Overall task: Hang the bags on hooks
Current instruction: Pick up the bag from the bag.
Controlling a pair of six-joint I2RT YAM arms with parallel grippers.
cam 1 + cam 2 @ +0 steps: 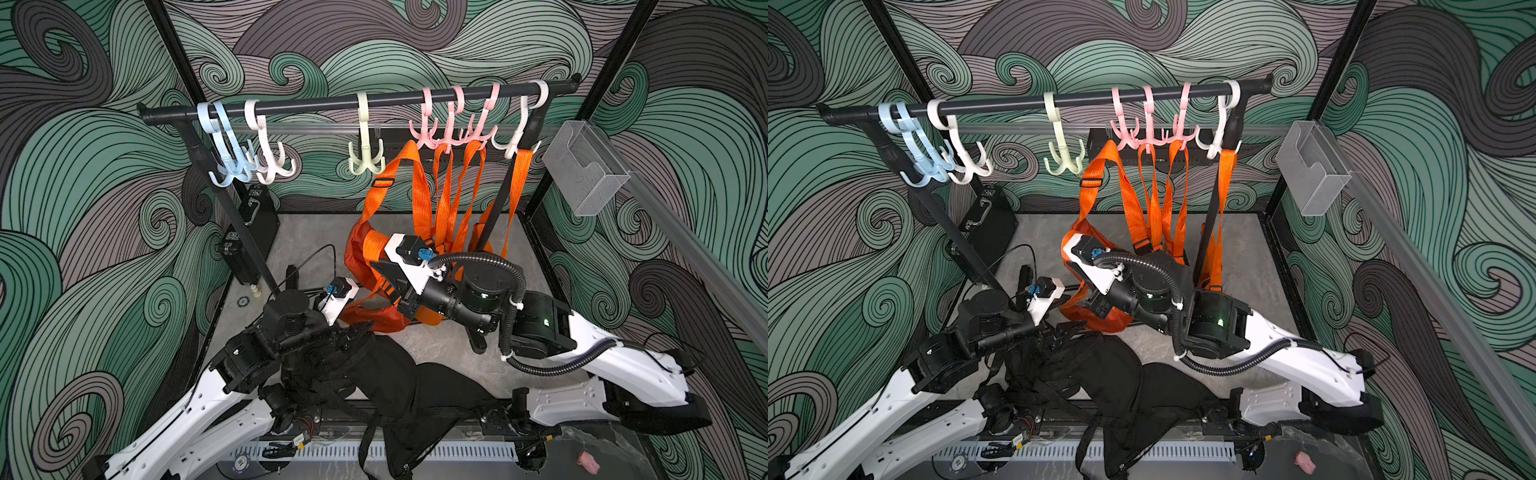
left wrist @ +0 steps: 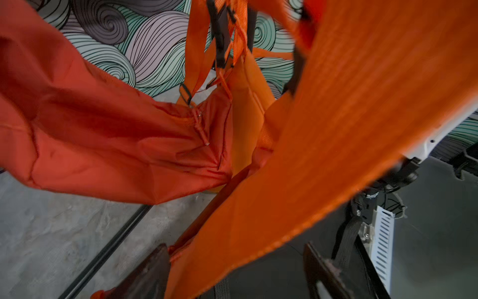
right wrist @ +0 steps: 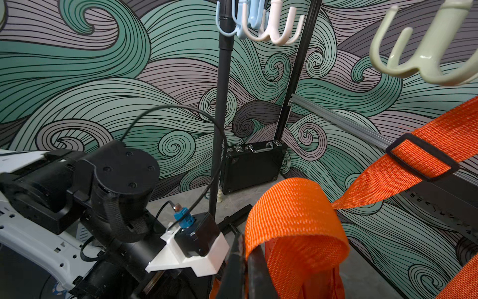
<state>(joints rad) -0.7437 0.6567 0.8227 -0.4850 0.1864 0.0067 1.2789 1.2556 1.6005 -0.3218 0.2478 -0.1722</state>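
An orange bag (image 1: 358, 253) hangs low over the table in both top views. Its strap with a black slider (image 1: 383, 183) rises to the leftmost pink hook (image 1: 420, 139) on the black rail (image 1: 316, 106). My right gripper (image 3: 244, 266) is shut on a folded loop of this orange strap (image 3: 292, 214). My left gripper (image 2: 236, 271) is open beside the bag's lower part, and a wide orange strap (image 2: 297, 181) passes between its fingers (image 2: 152, 274), close to one of them. A cream hook (image 1: 365, 160) hangs bare just left of the strap.
More orange straps (image 1: 457, 187) hang from the other pink hooks and the right white hook (image 1: 515, 139). Bare light-blue (image 1: 226, 160) and white (image 1: 272, 164) hooks hang at the left. Black bags (image 1: 399, 374) lie at the front. A black case (image 1: 259, 212) and a clear box (image 1: 586, 174) flank the rack.
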